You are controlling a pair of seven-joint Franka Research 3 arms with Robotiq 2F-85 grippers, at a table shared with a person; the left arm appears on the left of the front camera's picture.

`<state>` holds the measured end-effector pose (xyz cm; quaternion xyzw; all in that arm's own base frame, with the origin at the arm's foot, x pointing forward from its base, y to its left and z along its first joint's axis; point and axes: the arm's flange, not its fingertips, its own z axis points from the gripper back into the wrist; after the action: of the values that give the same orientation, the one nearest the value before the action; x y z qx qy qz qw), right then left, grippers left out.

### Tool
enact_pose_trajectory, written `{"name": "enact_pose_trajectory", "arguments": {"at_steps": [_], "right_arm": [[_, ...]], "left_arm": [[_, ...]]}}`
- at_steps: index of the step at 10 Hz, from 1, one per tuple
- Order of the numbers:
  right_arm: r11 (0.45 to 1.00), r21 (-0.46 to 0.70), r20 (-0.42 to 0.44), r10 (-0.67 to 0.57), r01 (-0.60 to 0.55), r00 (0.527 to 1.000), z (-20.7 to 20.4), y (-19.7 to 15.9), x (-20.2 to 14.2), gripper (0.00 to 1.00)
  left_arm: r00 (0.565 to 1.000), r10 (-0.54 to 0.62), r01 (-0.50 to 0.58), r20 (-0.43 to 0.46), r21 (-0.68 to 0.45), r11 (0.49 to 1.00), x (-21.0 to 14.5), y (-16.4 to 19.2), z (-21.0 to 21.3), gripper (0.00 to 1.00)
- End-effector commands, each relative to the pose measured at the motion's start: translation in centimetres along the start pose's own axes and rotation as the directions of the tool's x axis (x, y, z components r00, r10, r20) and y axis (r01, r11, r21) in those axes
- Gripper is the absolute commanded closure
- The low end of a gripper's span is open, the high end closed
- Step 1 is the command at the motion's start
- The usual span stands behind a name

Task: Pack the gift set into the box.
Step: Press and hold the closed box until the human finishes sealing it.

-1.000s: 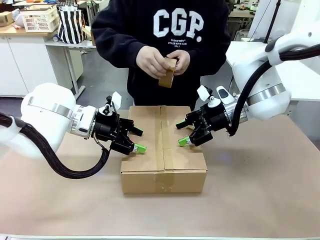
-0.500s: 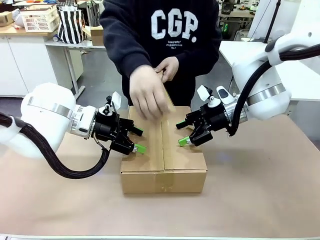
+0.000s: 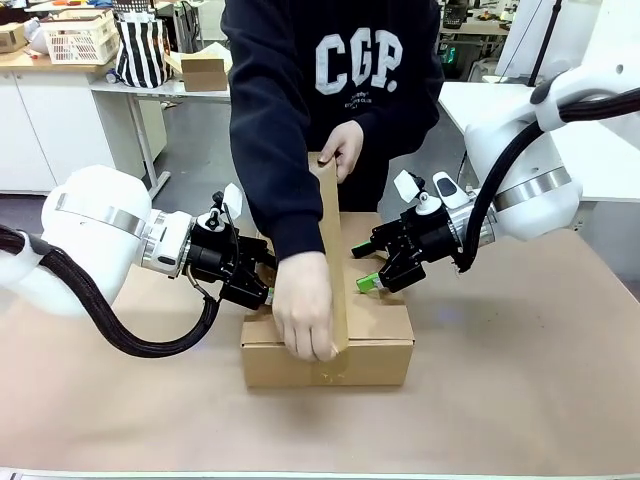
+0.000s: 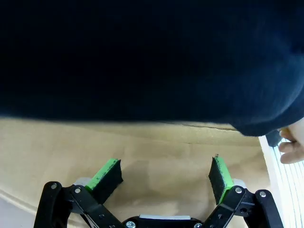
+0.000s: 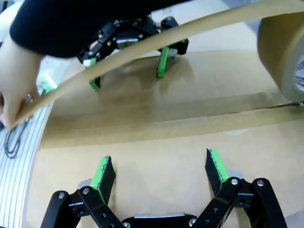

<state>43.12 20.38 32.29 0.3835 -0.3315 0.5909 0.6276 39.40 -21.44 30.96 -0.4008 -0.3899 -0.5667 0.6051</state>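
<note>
1. Spreading under everything, the table carries the box near its middle.
2. Leaning over the far edge, a person in a dark sweatshirt reaches across the box; the sleeve fills the upper part of the left wrist view.
3. Sitting closed between the two arms, the box has its flaps down, with a taped seam running along the top. The gift set cannot be seen with the flaps shut.
4. Stretching from the far side of the box to its near edge, a strip of brown tape hangs taut above the lid, and crosses the right wrist view as a pale band.
5. Holding the roll, the person's far hand stays high, while the near hand presses the tape's end at the front edge of the box.
6. Resting on the box's left part, the left gripper has its jaws spread wide and holds nothing.
7. Resting on the right part, the right gripper is likewise spread wide and empty, its green pads on bare cardboard.
</note>
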Motion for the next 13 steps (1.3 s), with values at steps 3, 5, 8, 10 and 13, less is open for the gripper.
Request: {"name": "enact_pose_trajectory", "arguments": {"at_steps": [3,5,8,10,13], "right_arm": [[1.0,0.003,0.0,-0.002,0.002,1.0,-0.2,-0.12,-0.31,0.0],[1.0,0.003,0.0,-0.002,0.002,1.0,-0.2,-0.12,-0.31,0.0],[1.0,0.003,0.0,-0.002,0.002,1.0,-0.2,-0.12,-0.31,0.0],[1.0,0.003,0.0,-0.002,0.002,1.0,-0.2,-0.12,-0.31,0.0],[1.0,0.003,0.0,-0.002,0.002,1.0,-0.2,-0.12,-0.31,0.0]], "left_arm": [[1.0,-0.003,0.003,-0.016,0.006,1.0,-0.21,-0.27,-0.04,0.0],[1.0,-0.003,0.003,-0.016,0.006,1.0,-0.21,-0.27,-0.04,0.0],[1.0,-0.003,0.003,-0.016,0.006,1.0,-0.21,-0.27,-0.04,0.0],[1.0,-0.003,0.003,-0.016,0.006,1.0,-0.21,-0.27,-0.04,0.0],[1.0,-0.003,0.003,-0.016,0.006,1.0,-0.21,-0.27,-0.04,0.0]]}}
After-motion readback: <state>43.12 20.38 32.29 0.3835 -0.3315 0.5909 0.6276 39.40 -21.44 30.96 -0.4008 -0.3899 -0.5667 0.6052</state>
